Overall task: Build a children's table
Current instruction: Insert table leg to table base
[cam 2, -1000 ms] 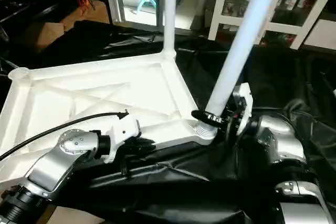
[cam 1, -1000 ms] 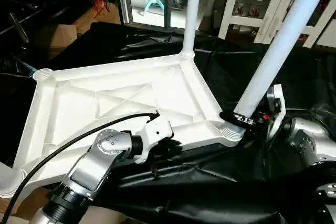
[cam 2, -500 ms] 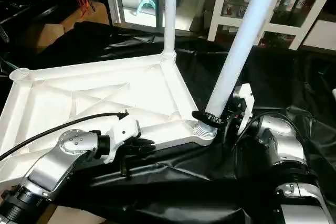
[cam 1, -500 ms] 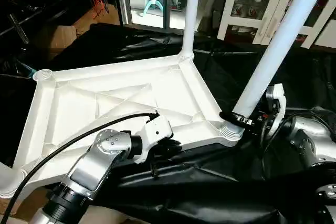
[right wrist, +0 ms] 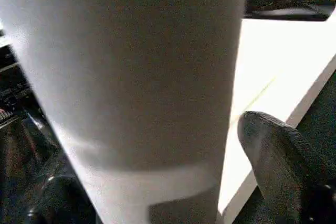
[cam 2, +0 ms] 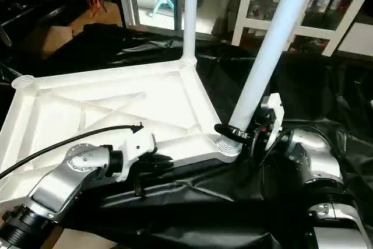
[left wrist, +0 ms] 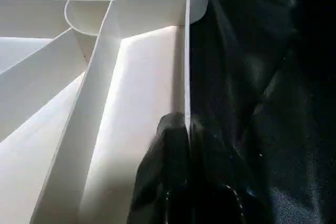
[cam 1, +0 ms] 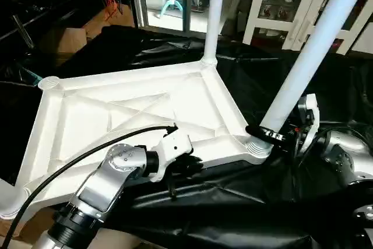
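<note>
While the left end effector (cam 1: 185, 164) is pinching the tabletop (cam 1: 116, 109) rim, the right end effector (cam 1: 278, 135) is straddling the seated near-corner leg (cam 1: 303, 68) with fingers parted, so more work on this leg probably follows.

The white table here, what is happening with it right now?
A humanoid robot is assembling it. The tabletop lies upside down on black sheeting. Three legs stand in its corner sockets: a far leg and two near legs. The left end effector is shut on the tabletop's near rim, holding it steady. The right end effector sits at the base of the near right leg, its fingers around the leg.
</note>
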Robot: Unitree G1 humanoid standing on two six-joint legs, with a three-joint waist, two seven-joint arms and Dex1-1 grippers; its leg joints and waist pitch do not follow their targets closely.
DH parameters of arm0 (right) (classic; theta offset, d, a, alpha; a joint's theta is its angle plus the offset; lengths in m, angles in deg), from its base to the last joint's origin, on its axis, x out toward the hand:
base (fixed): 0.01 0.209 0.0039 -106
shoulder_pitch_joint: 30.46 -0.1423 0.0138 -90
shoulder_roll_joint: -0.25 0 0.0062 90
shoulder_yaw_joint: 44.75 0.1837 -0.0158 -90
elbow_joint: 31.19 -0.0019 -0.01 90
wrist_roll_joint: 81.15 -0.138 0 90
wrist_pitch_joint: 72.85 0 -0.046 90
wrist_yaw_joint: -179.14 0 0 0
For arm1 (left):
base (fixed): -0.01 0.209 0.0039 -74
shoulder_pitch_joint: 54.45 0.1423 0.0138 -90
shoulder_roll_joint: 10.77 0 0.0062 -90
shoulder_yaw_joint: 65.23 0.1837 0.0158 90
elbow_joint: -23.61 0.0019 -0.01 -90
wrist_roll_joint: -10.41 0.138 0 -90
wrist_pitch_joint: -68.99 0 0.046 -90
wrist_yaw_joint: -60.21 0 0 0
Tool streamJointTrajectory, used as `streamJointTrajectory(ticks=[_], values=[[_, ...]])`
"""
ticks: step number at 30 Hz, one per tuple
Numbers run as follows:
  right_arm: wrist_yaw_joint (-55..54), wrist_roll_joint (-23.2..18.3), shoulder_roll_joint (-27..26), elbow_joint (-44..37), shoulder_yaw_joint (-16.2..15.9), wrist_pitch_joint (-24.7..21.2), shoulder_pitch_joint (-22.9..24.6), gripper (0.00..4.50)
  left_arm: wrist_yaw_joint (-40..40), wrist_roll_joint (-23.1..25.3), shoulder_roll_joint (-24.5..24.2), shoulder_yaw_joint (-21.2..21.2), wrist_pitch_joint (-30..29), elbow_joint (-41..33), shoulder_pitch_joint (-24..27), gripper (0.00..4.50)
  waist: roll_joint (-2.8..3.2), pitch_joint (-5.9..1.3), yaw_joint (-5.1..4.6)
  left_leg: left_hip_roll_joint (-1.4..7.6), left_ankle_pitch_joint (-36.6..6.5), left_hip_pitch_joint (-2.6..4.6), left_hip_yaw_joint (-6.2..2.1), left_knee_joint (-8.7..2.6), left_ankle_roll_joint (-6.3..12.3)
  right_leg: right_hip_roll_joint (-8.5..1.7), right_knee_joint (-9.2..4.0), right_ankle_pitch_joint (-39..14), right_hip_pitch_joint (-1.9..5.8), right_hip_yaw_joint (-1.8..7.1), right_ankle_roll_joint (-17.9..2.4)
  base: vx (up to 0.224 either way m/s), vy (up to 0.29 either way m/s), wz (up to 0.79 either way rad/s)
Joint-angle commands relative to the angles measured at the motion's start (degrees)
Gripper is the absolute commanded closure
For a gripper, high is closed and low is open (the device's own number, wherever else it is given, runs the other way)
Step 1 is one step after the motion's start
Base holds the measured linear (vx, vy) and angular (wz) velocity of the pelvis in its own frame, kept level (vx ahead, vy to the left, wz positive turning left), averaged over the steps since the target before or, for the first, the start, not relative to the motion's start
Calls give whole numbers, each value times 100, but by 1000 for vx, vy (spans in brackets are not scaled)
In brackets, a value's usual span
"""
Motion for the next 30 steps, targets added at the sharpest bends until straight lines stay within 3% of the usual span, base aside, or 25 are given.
streamJointTrajectory(ticks=[1, 7, 11, 13, 16, 17, 19, 22, 23, 30], values=[[-250, 130, 302, 159, 259, 123, 117, 33, -176, -176, -124, -23, 27, -31, 132, 450, -102, -413, 6, 190, 356, 95, -103, -250, 919, -377, -339, 1706, 280, 192, -1673, 0, 0, 0], [-61, -120, 316, 221, 444, -59, 103, 33, -168, -177, -124, -12, 10, -26, 120, 450, -118, -410, 20, 186, 367, 90, -99, -250, 928, -376, -338, 1664, 282, 194, -1661, 0, 0, 0], [-34, -480, 335, 162, 676, -618, 26, 33, -169, -163, -129, -12, 8, -12, 114, 450, -116, -417, 49, 190, 415, 93, -98, -246, 938, -366, -331, 1694, 278, 191, -1659, 0, 0, 0], [-27, -413, 366, 211, 637, -528, 34, 33, -170, -159, -125, -5, 9, -1, 100, 450, -117, -427, 73, 194, 461, 97, -96, -234, 941, -374, -320, 1749, 269, 193, -1662, 0, 0, 0], [59, -602, 349, 124, 691, -893, 71, 33, -176, -159, -122, 1, 9, 3, 89, 450, -123, -420, 109, 179, 451, 97, -93, -240, 903, -361, -327, 1735, 281, 195, -1636, 0, 0, 0], [202, -555, 353, -47, 555, -949, 240, 33, -173, -160, -117, 5, 15, 7, 85, 450, -115, -412, 110, 180, 398, 97, -89, -239, 896, -360, -336, 1680, 271, 192, -1620, 0, 0, 0], [235, -434, 348, -131, 445, -762, 357, 33, -171, -162, -113, 8, 20, 13, 82, 450, -121, -408, 105, 184, 328, 88, -89, -240, 883, -375, -348, 1596, 275, 192, -1601, 0, 0, 0], [-12, -425, 258, -110, 623, -516, 334, 33, -174, -170, -122, 12, 24, 20, 75, 450, -127, -401, 76, 186, 219, 89, -92, -257, 828, -385, -371, 1357, 265, 190, -1606, 0, 0, 0], [-54, -332, 265, -85, 633, -339, 292, 33, -192, -172, -132, 13, 28, 32, 64, 450, -105, -398, 67, 198, 185, 99, -96, -261, 798, -392, -379, 1252, 247, 190, -1602, 0, 0, 0], [-152, -369, 244, -163, 706, -365, 220, 33, -198, -194, -151, 18, 36, 32, 58, 450, -116, -397, 67, 185, 256, 95, -90, -255, 812, -376, -366, 1363, 259, 201, -1596, 0, 0, 0]])
